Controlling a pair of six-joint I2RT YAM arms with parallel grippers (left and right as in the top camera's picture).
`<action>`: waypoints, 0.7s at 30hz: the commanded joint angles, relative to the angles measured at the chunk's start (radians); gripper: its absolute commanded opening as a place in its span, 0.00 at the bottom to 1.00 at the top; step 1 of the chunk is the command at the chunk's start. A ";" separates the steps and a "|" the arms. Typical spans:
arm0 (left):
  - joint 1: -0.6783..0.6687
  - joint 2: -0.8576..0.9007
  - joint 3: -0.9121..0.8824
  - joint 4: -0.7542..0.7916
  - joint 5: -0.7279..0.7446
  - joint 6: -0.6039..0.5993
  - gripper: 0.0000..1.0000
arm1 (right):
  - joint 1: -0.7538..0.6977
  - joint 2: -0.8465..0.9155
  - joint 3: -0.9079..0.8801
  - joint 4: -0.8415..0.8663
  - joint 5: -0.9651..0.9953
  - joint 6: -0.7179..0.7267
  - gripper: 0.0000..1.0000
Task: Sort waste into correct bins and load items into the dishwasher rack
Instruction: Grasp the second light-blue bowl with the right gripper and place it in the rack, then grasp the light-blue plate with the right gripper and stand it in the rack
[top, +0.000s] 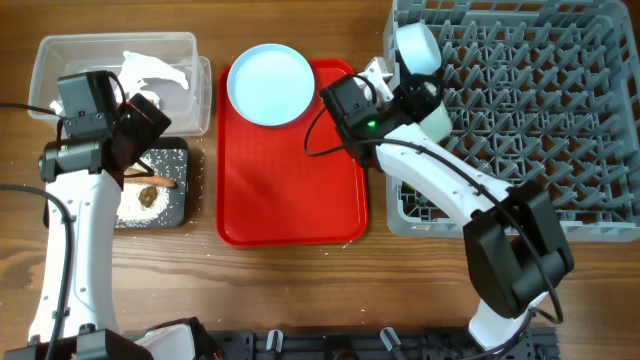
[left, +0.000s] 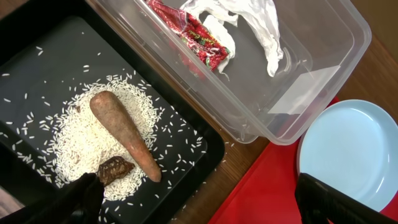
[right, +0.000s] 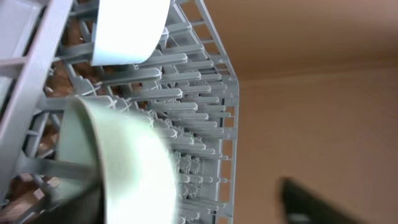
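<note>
The black tray (left: 37, 62) holds loose rice (left: 74, 137), the carrot (left: 124, 134) and the brown lump (left: 115, 169). The clear tub (left: 311, 74) holds the red-and-white wrapper (left: 199, 37) and the white tissue (left: 249, 18). My left gripper (left: 205, 202) hangs open and empty above the black tray's edge (top: 140, 125). The pale blue plate (top: 270, 82) lies on the red tray. In the grey rack (top: 540, 120) stand the white bowl (top: 415, 45) and the pale green bowl (top: 438, 118). My right gripper (right: 186, 208) is open beside the green bowl (right: 124, 168). The cup and spoon are not seen.
The flat red tray (top: 290, 190) lies between the bins and the rack, with a few rice grains along its left edge. The rack's near-left corner (top: 400, 215) sits under my right arm. The clear tub (top: 60, 60) touches the black tray's far side.
</note>
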 joint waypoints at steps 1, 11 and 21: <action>0.005 -0.011 0.014 -0.001 -0.016 -0.013 1.00 | 0.016 0.011 0.000 0.021 -0.008 0.003 1.00; 0.005 -0.011 0.014 -0.001 -0.016 -0.013 1.00 | 0.081 -0.135 0.007 0.486 -0.419 -0.060 1.00; 0.005 -0.011 0.014 -0.001 -0.016 -0.013 1.00 | 0.045 -0.131 0.127 0.237 -1.560 0.782 1.00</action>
